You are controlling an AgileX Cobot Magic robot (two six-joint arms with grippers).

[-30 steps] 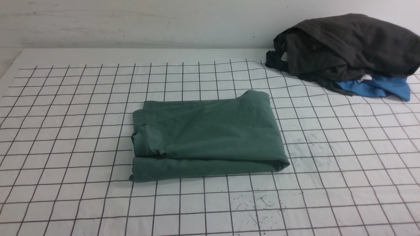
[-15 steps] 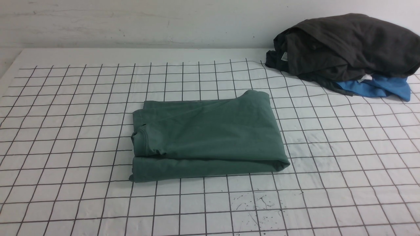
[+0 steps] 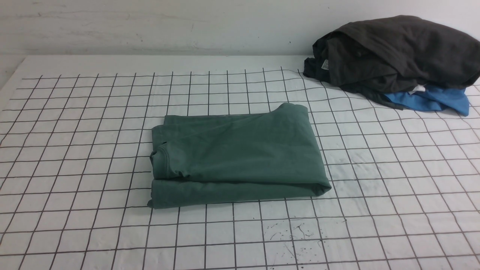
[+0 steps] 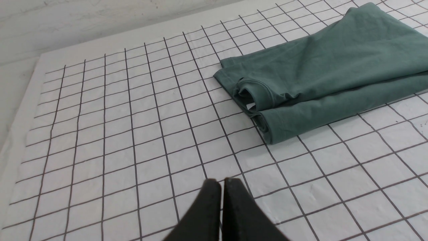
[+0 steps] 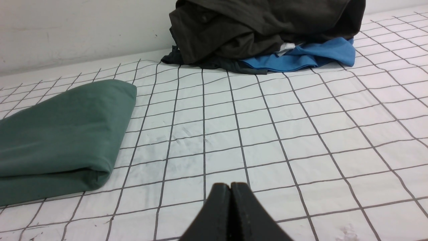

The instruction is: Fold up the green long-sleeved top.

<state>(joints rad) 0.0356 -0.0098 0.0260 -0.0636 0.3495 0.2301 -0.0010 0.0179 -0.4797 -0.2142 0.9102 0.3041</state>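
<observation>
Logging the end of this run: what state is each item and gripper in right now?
green top: folded into a flat rectangle, lying free on the grid cloth.
dark garment pile: crumpled heap on top of a blue garment.
left gripper: shut, empty.
right gripper: shut, empty.

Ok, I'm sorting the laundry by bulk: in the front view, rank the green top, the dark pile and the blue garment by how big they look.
1-2. Green top and dark pile: look alike in area; the pile sits farther back, so unranked.
3. Blue garment: smallest, mostly hidden under the pile.
</observation>
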